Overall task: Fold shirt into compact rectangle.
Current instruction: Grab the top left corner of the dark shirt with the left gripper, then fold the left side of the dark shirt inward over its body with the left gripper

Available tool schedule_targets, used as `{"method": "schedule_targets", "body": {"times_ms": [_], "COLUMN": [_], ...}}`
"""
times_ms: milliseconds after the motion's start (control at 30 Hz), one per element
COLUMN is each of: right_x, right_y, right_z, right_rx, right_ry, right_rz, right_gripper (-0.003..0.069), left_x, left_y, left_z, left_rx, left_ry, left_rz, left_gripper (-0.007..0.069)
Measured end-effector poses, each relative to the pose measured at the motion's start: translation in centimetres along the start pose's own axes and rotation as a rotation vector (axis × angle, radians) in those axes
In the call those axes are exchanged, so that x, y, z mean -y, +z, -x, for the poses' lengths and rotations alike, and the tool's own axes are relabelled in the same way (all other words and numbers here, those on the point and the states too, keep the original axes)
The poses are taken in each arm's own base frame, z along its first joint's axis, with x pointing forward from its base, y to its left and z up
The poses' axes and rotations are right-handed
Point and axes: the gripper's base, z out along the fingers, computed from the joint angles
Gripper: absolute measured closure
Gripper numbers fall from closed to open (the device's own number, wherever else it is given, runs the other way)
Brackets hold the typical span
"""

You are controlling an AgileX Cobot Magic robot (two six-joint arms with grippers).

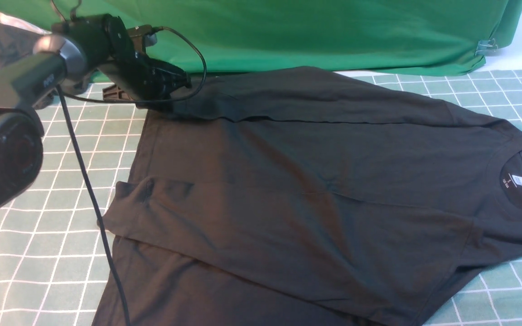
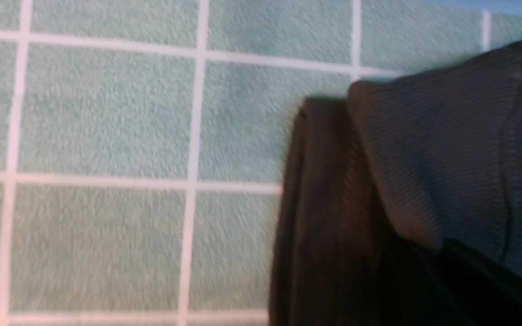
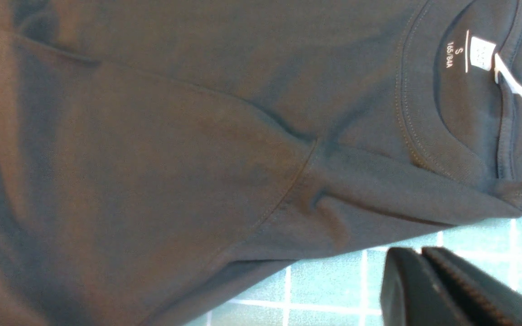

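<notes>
left hand [image 1: 183,84] clenched on the shirt [image 1: 315,181] at its far corner, right hand [image 3: 419,260] clenched empty; shallow pinch may slip once the fold lifts.

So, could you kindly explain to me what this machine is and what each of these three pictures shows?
It is a robot with two arms, each ending in a pincer. The wide picture is taken from between the arms, looking forward. The other two come from small cameras on the wrists. A black shirt lies spread on a checked cloth, its neck label showing, with a green cloth at the back. The left pincer is shut at the shirt's far corner and seems to pinch the fabric there, which the left wrist picture shows close up. The right pincer is shut too, near the collar, and holds nothing.
</notes>
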Motion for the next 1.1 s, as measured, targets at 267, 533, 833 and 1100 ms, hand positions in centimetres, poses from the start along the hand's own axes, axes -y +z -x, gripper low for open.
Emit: {"method": "schedule_targets", "body": {"times_ms": [267, 533, 833, 1100], "right_x": [0.0, 0.0, 0.1, 0.2], "right_y": [0.0, 0.0, 0.0, 0.0], "right_z": [0.0, 0.0, 0.2, 0.2], "right_rx": [0.0, 0.0, 0.016, 0.022], "right_ry": [-0.012, -0.063, -0.073, -0.067], "right_rz": [0.0, 0.0, -0.01, -0.018], "right_gripper": [0.061, 0.0587, 0.0566, 0.0549], "left_x": [1.2, 1.8, 2.2, 2.5], "left_y": [-5.8, -9.4, -12.7, -15.0], "left_z": [1.2, 1.1, 0.7, 0.5], "left_rx": [0.001, -0.046, -0.104, -0.123], "left_ry": [0.056, 0.092, 0.114, 0.14], "left_rz": [-0.021, -0.025, -0.029, -0.03], "left_gripper": [0.0608, 0.0608, 0.0608, 0.0608]}}
